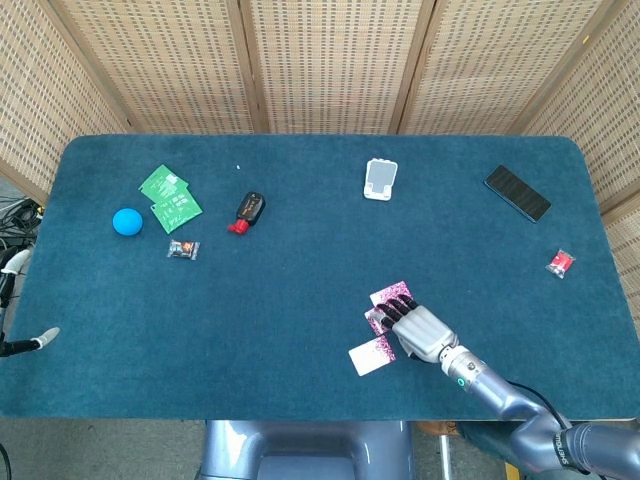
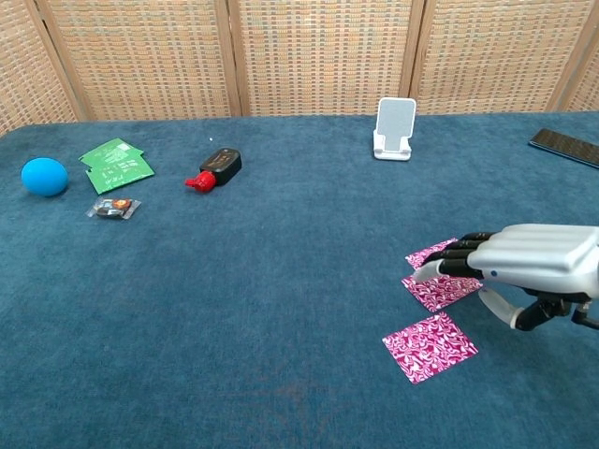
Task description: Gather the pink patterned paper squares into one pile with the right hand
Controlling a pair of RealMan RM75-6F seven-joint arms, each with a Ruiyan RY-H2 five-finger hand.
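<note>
Overhead, a dark blue felt table fills the head view, with woven cane screens behind it. The right hand lies flat, fingers together, on two overlapping pink patterned paper squares; a third square lies apart, nearer the front edge. A white phone stand, black phone, blue ball and green packets sit further back.

From the chest view, the right hand rests fingertips on the pair of squares, thumb hanging below; the lone square lies just in front, not touching.
</note>
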